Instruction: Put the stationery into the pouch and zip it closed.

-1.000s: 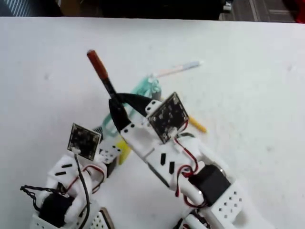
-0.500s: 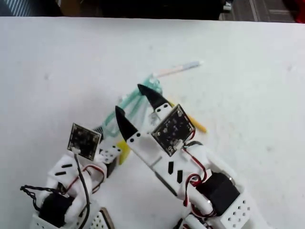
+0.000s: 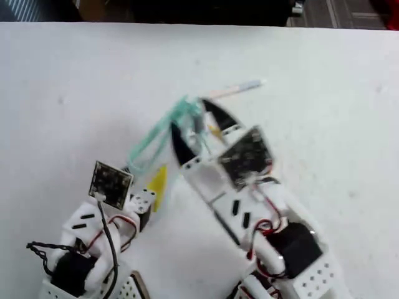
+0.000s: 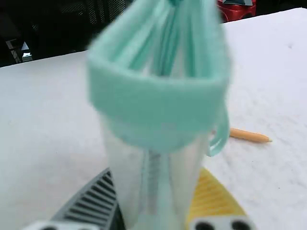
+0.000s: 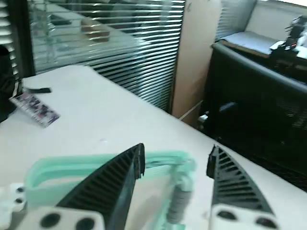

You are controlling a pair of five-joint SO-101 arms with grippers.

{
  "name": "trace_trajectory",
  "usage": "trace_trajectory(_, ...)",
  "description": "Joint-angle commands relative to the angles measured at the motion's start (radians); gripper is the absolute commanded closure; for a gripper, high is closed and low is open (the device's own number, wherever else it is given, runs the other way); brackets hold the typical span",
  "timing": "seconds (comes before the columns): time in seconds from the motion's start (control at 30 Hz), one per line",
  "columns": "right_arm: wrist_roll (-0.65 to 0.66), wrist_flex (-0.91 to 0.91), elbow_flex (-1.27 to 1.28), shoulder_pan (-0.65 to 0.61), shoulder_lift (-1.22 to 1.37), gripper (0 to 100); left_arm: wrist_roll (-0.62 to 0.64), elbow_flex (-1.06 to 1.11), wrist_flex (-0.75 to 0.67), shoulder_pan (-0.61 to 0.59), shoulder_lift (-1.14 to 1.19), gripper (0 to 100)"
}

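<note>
The left gripper (image 4: 155,171) is nearest. Its grey finger and its yellow finger squeeze a see-through pouch with a soft mint green rim (image 4: 153,110). The left wrist view shows this grip from very close, with the pouch standing up between the two fingers. The high view shows something else: the pouch runs as a long slanted strip away from the left arm, up over the white table (image 3: 324,75).

Farther along is the right gripper (image 3: 188,113). Its two black pointed fingers are spread wide apart, with nothing held between them. They sit at the far end of the pouch, one finger on each side. The right wrist view shows the green rim running across behind one finger, and a small grey zip pull (image 5: 180,201) between the two fingers.

An orange-yellow pencil (image 4: 249,136) lies flat on the table just past the pouch. It is plain to see in the left wrist view. Farthest off, the high view shows a pale thin pen (image 3: 234,91) lying on the table beyond the right gripper.

A second ago the right gripper held a black marker with a red-brown cap, sticking up and away. Half a second ago its fingers were already apart. Since then the right arm has gone farther out over the table, and the far end of the pouch has swung a little to the left.
</note>
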Motion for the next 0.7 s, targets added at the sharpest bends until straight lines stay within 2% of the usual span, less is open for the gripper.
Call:
trace_trajectory(0.0, 0.012, -0.024, -0.106, 0.173, 0.031, 79.6, -0.057, -0.002, -0.037, 0.007, 0.004, 94)
trace_trajectory(0.13, 0.011, -0.048, -0.144, 0.318, 0.156, 79.7, -0.109, -0.002, -0.035, 0.007, 0.004, 98)
trace_trajectory(0.3, 0.011, -0.059, -0.232, 0.407, 0.426, 79.7, -0.110, -0.002, -0.031, 0.007, 0.004, 98)
trace_trajectory(0.43, 0.021, -0.012, -0.388, 0.421, 0.691, 79.7, -0.110, -0.002, -0.031, 0.007, 0.004, 98)
trace_trajectory(0.53, 0.087, 0.070, -0.549, 0.415, 0.914, 79.7, -0.110, 0.002, -0.031, 0.007, 0.004, 98)
trace_trajectory(0.67, 0.072, 0.128, -0.770, 0.424, 1.213, 79.4, -0.110, 0.014, -0.037, 0.007, 0.004, 98)
